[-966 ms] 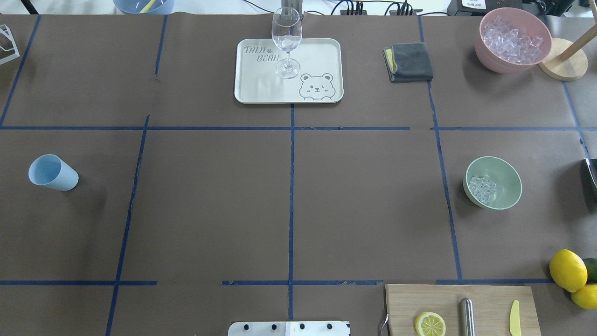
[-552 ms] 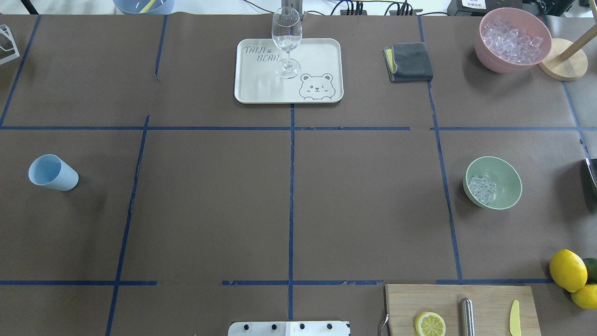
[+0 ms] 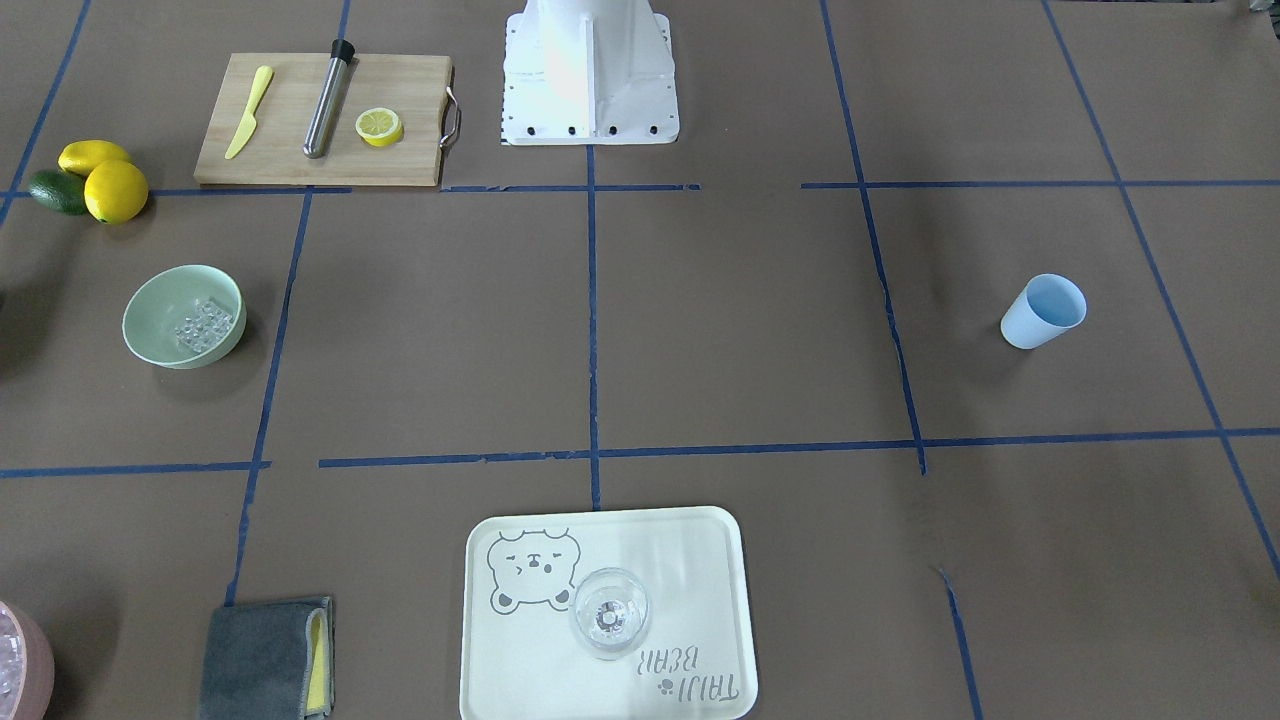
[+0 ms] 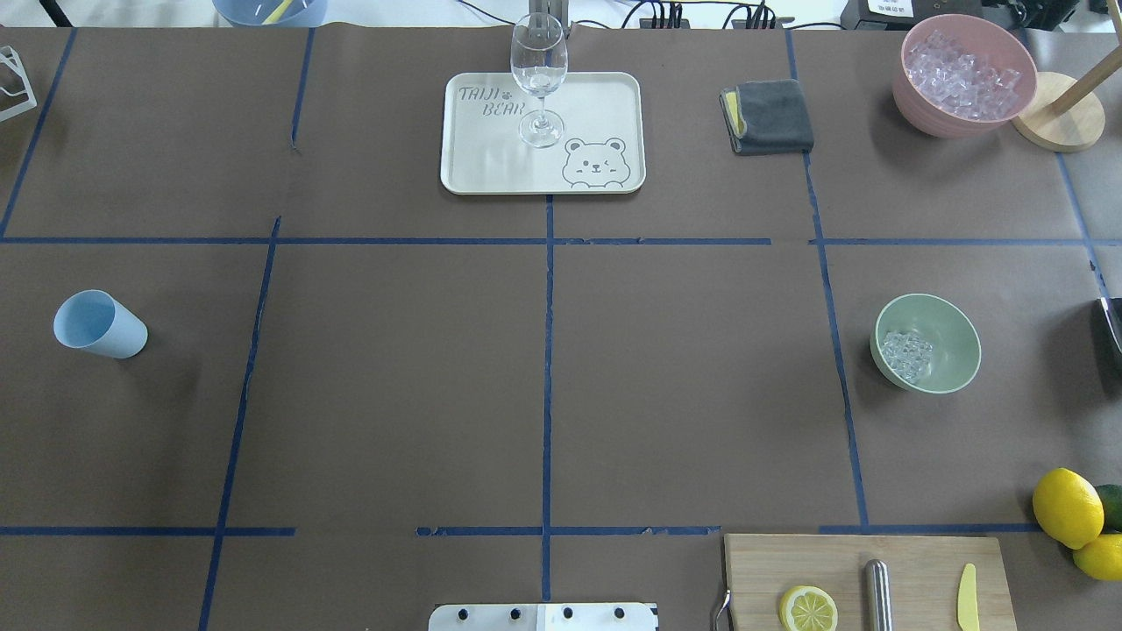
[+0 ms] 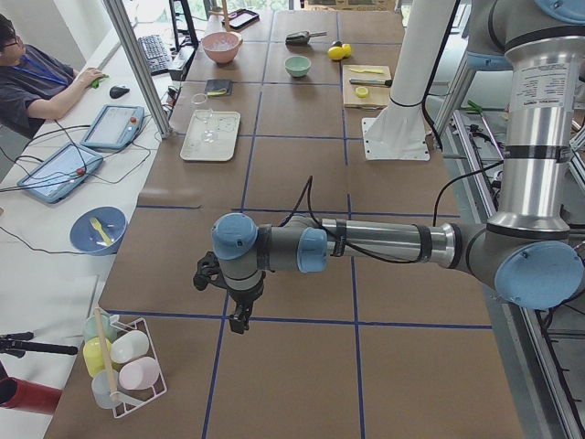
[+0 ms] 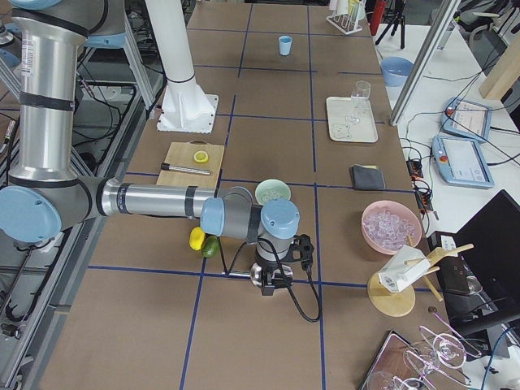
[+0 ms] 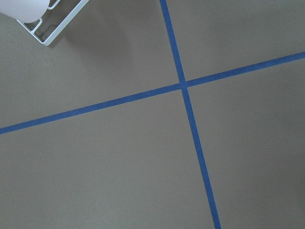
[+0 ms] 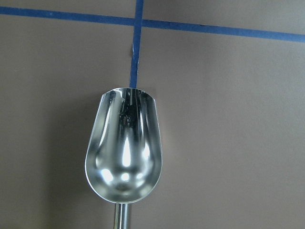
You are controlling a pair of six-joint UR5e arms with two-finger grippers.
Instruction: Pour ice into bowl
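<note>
The mint-green bowl [image 4: 942, 337] stands on the table's right side, but on the left in the front-facing view [image 3: 160, 310]. A handful of clear ice [image 4: 907, 355] lies in it. An empty metal scoop [image 8: 124, 152] fills the right wrist view, bowl up over the brown table; its handle runs out of the frame's bottom, and no fingers show. My right gripper [image 6: 270, 284] hangs over the table's right end, seen only in the exterior right view. My left gripper [image 5: 239, 320] hangs over the table's left end, far from the bowl. I cannot tell whether either is open or shut.
A pink bowl [image 4: 964, 74] full of ice stands at the back right. A blue cup [image 4: 98, 324] stands at the left. A tray [image 4: 596, 114] holds a wine glass [image 4: 538, 74]. A grey cloth [image 4: 767, 116], a cutting board [image 4: 920, 561], lemons [image 4: 1067, 506] and a white rack [image 5: 123, 361] lie around.
</note>
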